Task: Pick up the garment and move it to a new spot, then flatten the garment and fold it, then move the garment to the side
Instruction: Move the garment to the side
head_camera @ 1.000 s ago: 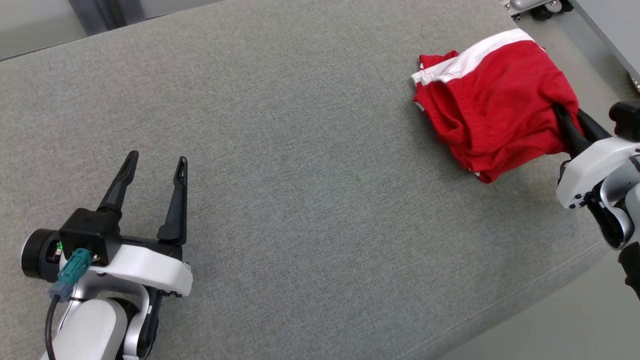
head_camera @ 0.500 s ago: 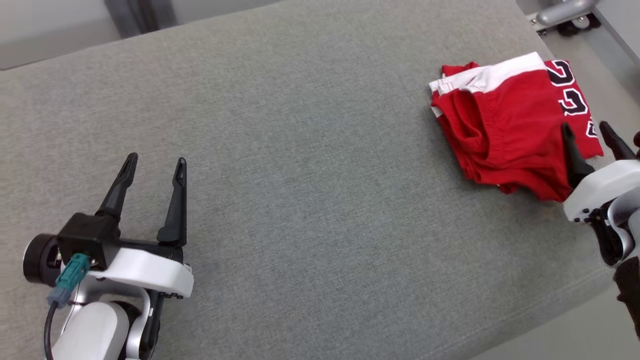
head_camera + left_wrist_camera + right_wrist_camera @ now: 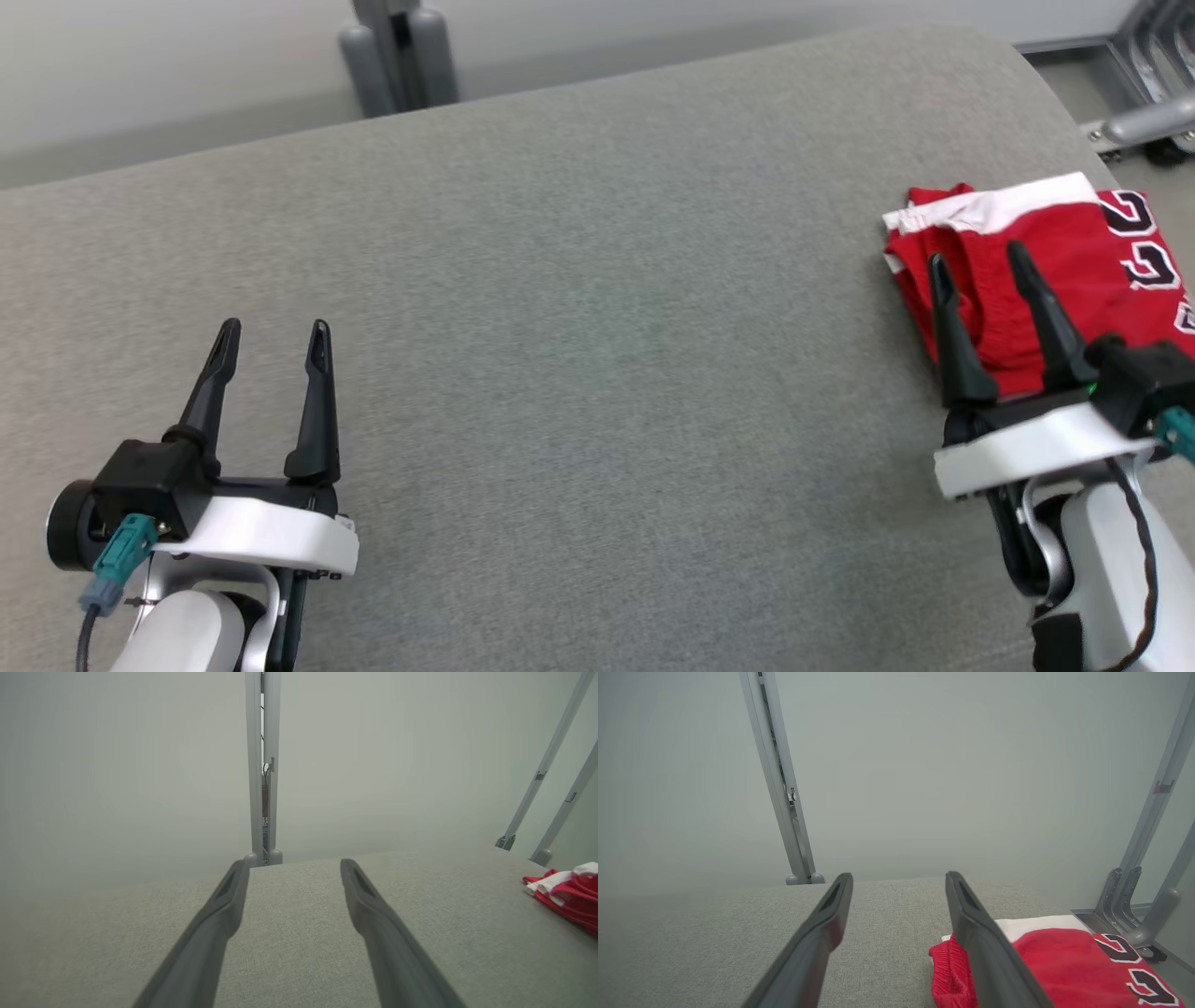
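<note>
A folded red garment (image 3: 1074,271) with a white band and black-and-white lettering lies at the right end of the grey padded table (image 3: 597,373). It also appears at the right edge of the left wrist view as the garment (image 3: 567,891) and low right in the right wrist view as the garment (image 3: 1064,966). My right gripper (image 3: 976,257) hovers open above the garment's near left part, holding nothing. Far to the left, my left gripper (image 3: 271,329) is open over bare table.
A grey upright post (image 3: 397,51) stands behind the table's far edge. Metal frame legs (image 3: 1144,121) stand off the table's right end, near the garment. The table's right edge curves down close to the garment.
My right gripper has let go of the garment, opened and drawn back toward me. The garment now lies flat with its lettering showing. The head camera has tilted up, shifting the whole picture.
</note>
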